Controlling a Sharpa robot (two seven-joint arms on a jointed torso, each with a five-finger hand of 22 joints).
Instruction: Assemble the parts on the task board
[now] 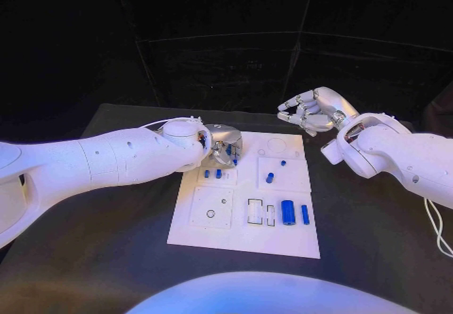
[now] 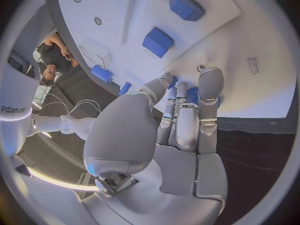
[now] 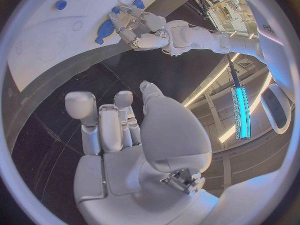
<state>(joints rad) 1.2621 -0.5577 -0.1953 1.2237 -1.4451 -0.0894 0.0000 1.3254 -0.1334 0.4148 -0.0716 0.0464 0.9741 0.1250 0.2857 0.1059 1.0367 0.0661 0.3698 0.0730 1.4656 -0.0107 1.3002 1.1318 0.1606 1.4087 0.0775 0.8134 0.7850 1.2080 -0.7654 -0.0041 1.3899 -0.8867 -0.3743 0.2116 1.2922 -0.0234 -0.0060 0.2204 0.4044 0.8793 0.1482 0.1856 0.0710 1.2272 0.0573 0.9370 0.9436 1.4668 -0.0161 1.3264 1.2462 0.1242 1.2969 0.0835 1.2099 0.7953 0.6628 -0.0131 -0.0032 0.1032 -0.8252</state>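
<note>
Overhead, left hand [image 1: 222, 145] sits low on the board's [image 1: 241, 239] far-left corner, fingers closed on a blue part [image 2: 192, 94], while right hand [image 1: 311, 109] hovers beyond the far edge, fingers curled in, holding nothing.

The word "sharpa" was readable, upside down, on the white arm casing [image 2: 14, 108] at the edge of the left wrist view. No other lettering, numbers or signs could be read.
</note>
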